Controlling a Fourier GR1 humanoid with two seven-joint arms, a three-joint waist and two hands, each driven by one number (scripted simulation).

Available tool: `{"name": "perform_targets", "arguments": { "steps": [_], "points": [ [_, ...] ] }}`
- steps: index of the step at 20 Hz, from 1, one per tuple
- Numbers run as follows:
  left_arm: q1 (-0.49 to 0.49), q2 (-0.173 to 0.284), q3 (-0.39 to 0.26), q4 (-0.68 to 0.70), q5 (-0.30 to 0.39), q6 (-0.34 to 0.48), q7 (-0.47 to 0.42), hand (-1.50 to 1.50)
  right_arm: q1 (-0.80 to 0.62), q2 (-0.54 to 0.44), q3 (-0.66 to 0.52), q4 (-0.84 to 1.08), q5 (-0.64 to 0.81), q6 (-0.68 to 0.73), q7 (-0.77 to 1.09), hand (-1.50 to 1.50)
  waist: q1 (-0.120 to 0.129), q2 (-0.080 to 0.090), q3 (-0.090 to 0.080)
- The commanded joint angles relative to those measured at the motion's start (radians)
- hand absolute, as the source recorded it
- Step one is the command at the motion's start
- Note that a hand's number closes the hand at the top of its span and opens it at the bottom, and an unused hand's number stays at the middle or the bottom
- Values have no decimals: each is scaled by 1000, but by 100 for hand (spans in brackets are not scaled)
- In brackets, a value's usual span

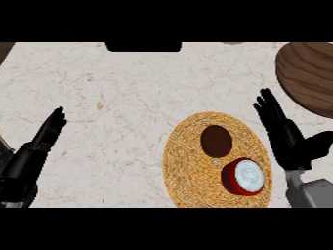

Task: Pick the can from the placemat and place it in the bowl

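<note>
The red can (pixel 242 176) was seen on the woven placemat (pixel 190 166); beside the placemat, both the right hand (pixel 288 136) and the left hand (pixel 43 136) were held open, empty.

One pale marble tabletop (pixel 126 88), one round woven placemat (pixel 190 166), one red can (pixel 242 177) with a white top, one dark brown round spot (pixel 217 139) on the placemat, one brown wooden bowl (pixel 317 78), two black hands, left hand (pixel 45 132), right hand (pixel 284 132)

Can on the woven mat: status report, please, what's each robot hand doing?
Both robot hands open: left resting at counter's left, right beside placemat. Can untouched on placemat. Bowl far right, path unobstructed.
</note>
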Motion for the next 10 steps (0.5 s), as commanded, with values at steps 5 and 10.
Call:
{"name": "perform_targets", "arguments": {
  "steps": [5, 10],
  "points": [
    [-129, -15, 186, 5, 71, 93, 25, 0, -166, 133, 269, -246, 28, 168, 22, -150, 25, -23, -6],
    [-151, -22, 243, 21, 124, 128, 92, 0, -129, 70, 303, -318, 481, -211, -29, -150, -55, -39, -7]
  ]
}}
